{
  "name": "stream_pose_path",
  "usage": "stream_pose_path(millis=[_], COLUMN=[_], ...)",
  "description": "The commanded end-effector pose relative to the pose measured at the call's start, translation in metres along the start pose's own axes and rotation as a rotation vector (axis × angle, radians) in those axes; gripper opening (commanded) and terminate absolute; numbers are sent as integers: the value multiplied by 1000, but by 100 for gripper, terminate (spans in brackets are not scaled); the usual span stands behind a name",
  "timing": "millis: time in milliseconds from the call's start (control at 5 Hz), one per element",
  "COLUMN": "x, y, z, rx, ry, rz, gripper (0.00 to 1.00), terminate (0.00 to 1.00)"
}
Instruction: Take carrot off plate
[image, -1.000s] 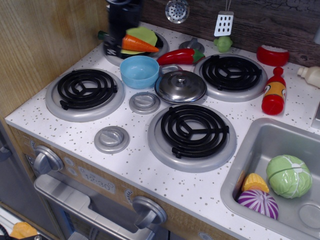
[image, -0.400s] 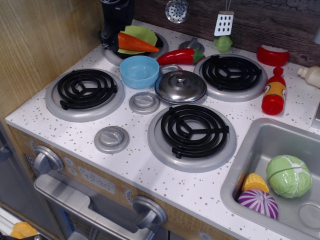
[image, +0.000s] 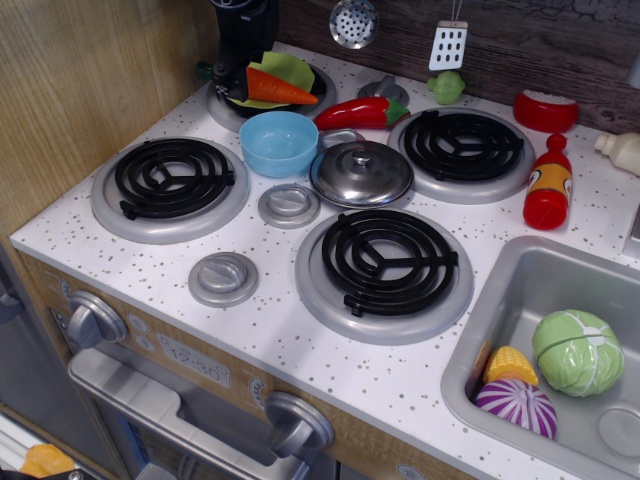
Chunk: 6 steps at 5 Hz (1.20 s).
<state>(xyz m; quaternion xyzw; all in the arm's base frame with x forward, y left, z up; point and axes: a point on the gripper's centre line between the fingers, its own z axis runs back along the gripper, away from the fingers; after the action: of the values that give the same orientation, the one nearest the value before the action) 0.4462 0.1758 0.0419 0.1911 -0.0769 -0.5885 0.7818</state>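
Observation:
The orange carrot (image: 283, 89) lies across the lime-green plate (image: 288, 66), which rests on the back-left burner (image: 325, 88). The carrot's tip points right. Its thick end is hidden behind my black gripper (image: 238, 84), and a bit of its dark green stem (image: 203, 70) shows to the gripper's left. The gripper has come down from above onto that thick end. Its fingers are dark against the burner, so I cannot tell whether they are closed on the carrot.
A red chili pepper (image: 358, 113), a light-blue bowl (image: 279, 143) and a steel lid (image: 361, 172) sit just right of and in front of the plate. The wooden wall (image: 90, 90) is close on the left. A sink (image: 560, 350) with toy vegetables is at the right.
The gripper moved left, then came back right and lower onto the carrot's thick end. The carrot has stayed in place on the plate.

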Motion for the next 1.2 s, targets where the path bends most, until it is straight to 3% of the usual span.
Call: stream_pose_path(millis=[0, 200, 400, 800, 1000], x=[-6, -5, -7, -19, -32], y=[20, 18, 14, -24, -56], z=[6, 10, 25, 80, 78], rx=[14, 0, -31, -11, 21], ry=[-15, 0, 31, 184, 184], rz=[-1, 17, 45, 215, 337], gripper=[100, 0, 0, 0, 0], terminate=[0, 0, 0, 0, 0])
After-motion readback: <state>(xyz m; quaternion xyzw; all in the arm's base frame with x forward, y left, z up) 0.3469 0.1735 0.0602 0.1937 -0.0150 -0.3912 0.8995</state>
